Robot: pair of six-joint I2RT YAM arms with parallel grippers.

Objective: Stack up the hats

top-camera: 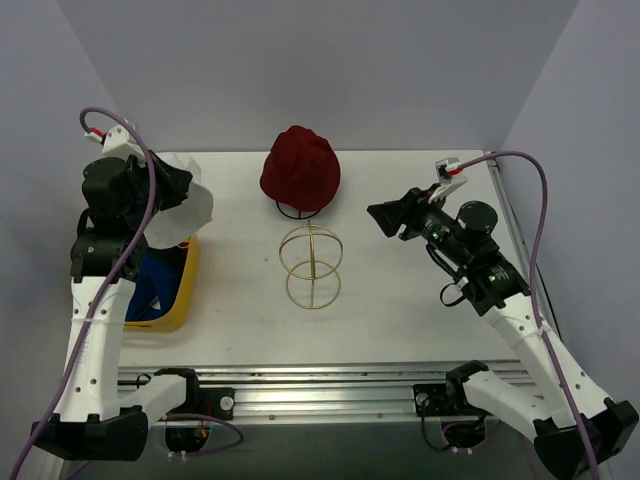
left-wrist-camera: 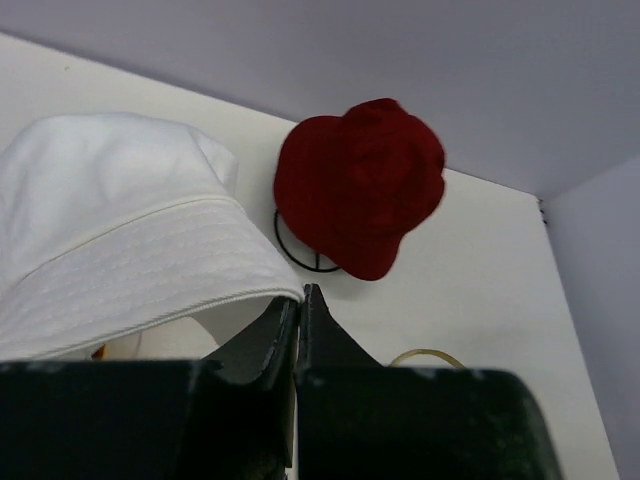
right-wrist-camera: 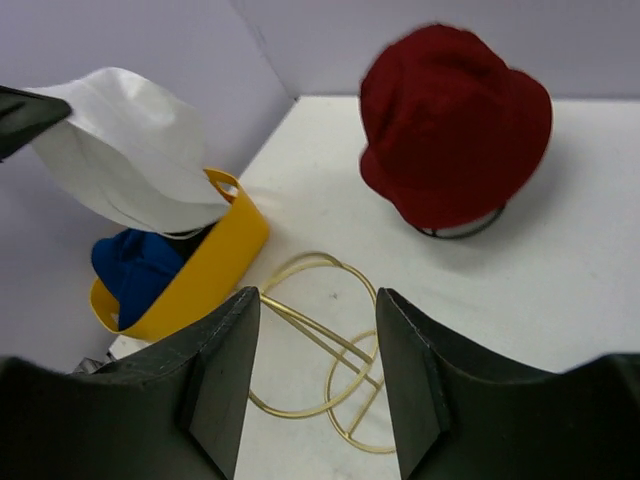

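The dark red bucket hat [top-camera: 300,168] sits on a black wire frame at the back middle of the table; it also shows in the left wrist view [left-wrist-camera: 360,185] and the right wrist view [right-wrist-camera: 455,120]. My left gripper [top-camera: 180,187] is shut on the brim of the white bucket hat [top-camera: 183,220], holding it in the air above the yellow tub; the hat also shows in the left wrist view [left-wrist-camera: 130,225] and the right wrist view [right-wrist-camera: 130,150]. The blue hat [right-wrist-camera: 135,265] lies inside the tub. My right gripper [top-camera: 383,217] is open and empty, above the table's right half. The red baseball cap is out of view.
The yellow plastic tub [top-camera: 178,300] stands at the left edge by the left arm. A gold wire sphere frame [top-camera: 311,266] stands bare in the middle of the table, just in front of the dark red hat. Walls close the back and both sides.
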